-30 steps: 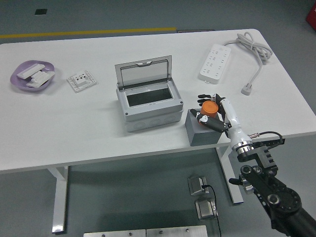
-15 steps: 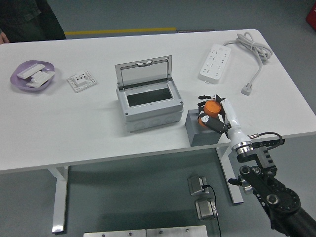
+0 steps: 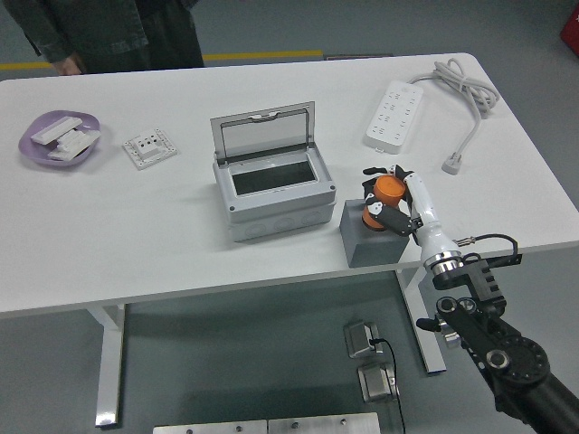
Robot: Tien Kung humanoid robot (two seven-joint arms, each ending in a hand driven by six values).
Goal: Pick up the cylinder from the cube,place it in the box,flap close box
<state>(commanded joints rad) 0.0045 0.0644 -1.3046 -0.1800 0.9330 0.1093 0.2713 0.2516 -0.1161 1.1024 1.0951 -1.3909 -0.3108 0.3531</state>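
Note:
An orange cylinder [image 3: 384, 194] is held in my right hand [image 3: 384, 201], whose fingers are curled around it just above the grey cube [image 3: 369, 238] at the table's front edge. Whether the cylinder still touches the cube's top I cannot tell. The grey box [image 3: 274, 188] stands left of the cube with its clear lid [image 3: 264, 132] raised upright and its dark inside showing. My left arm is out of the picture.
A white power strip [image 3: 394, 113] with its cable [image 3: 466, 90] lies at the back right. At the far left sit a purple dish [image 3: 59, 140] with white parts and a white socket plate [image 3: 149, 148]. A person in dark clothing [image 3: 104, 32] stands at the table's far left side.
My right hand has tightened its grip on the orange cylinder at the cube. A person has stepped into view at the top left.

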